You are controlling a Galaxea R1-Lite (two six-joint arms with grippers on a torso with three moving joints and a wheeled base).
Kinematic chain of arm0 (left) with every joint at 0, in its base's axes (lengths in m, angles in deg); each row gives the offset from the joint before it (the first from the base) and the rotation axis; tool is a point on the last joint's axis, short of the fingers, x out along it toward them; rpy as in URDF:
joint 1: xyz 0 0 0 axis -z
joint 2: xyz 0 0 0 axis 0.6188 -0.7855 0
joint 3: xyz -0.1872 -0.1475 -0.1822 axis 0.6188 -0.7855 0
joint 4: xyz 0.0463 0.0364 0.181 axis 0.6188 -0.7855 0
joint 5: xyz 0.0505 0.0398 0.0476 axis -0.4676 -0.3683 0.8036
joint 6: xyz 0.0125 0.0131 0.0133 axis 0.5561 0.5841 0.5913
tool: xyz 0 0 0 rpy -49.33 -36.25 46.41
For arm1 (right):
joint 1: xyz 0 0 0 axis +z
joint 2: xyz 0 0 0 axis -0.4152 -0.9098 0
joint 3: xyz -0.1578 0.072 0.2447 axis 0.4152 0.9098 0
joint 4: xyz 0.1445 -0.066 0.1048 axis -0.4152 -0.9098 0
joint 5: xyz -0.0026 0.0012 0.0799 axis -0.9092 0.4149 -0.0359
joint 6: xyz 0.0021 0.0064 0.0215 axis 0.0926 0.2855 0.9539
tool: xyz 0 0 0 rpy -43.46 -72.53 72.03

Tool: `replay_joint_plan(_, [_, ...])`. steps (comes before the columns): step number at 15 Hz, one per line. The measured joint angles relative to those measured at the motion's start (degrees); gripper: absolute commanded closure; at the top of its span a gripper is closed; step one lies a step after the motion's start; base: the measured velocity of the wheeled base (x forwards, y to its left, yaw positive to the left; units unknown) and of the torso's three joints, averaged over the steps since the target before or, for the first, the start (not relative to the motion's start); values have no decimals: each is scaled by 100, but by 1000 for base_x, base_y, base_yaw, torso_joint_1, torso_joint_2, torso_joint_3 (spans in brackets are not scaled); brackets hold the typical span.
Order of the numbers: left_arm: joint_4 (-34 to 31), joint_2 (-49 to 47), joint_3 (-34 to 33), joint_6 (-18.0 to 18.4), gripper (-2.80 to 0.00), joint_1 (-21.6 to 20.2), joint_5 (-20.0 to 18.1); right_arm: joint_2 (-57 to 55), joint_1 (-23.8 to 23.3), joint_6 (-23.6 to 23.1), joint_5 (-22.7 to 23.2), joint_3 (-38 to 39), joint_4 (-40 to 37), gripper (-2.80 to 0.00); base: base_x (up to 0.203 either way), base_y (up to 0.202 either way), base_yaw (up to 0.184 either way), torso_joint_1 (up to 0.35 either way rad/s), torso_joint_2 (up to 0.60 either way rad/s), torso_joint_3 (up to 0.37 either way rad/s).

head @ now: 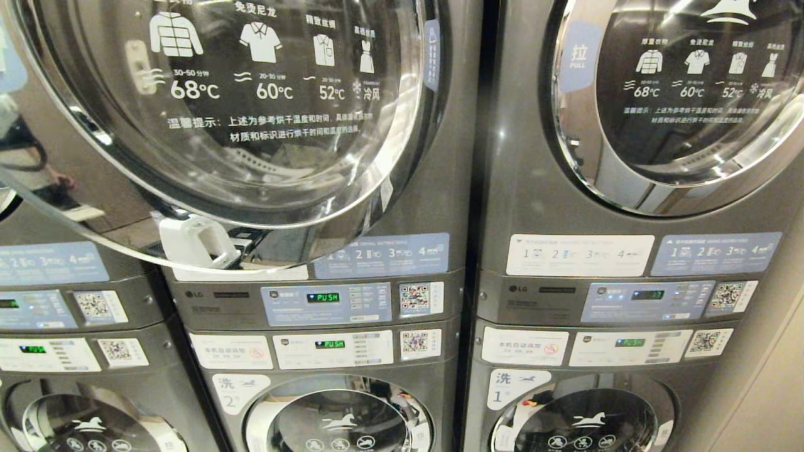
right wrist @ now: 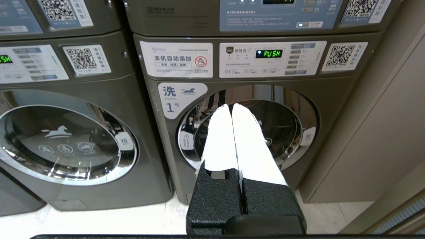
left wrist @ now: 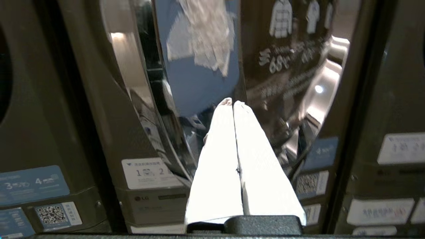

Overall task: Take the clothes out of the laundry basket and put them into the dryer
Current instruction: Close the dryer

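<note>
1. Head view: neither arm shows up here, just three stacked LG machines side by side. The upper dryer door (head: 207,119) on the middle stack hangs swung out from the cabinet, with a white reflection at the bottom rim. The right stack's dryer door (head: 684,100) looks closed. No laundry basket and no clothes anywhere in this shot, so I can't say how much is loaded. My guess is we're at the door-handling stage, with the actual loading most likely done.

2. Left wrist view: the left gripper (left wrist: 232,103) has its white fingers pressed together, nothing pinched between them. It points at the edge of that open door (left wrist: 199,76), near it, but I can't tell if the tips touch. There's a pale patch on the glass that could be a sticker or a reflection, not clearly clothing.

3. Right wrist view: the right gripper (right wrist: 231,107) is also clamped together and empty, hanging low in front of washer number 1 (right wrist: 249,129) on the right stack, well apart from the open dryer. Still no basket or clothes visible, so only closing the dryer door looks left to do.
</note>
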Motion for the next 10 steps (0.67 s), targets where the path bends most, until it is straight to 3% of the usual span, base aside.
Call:
replay_joint_plan(6, [859, -1354, 993, -136, 0, -692, -197, 305, 0, 0, -1, 0, -1, 0, 0, 0, 0, 0, 0, 0])
replay_joint_plan(10, [1392, -2343, 1726, -143, 0, -1366, -279, 437, 0, 5, 0, 1, 1, 0, 0, 0, 0, 0, 0, 0])
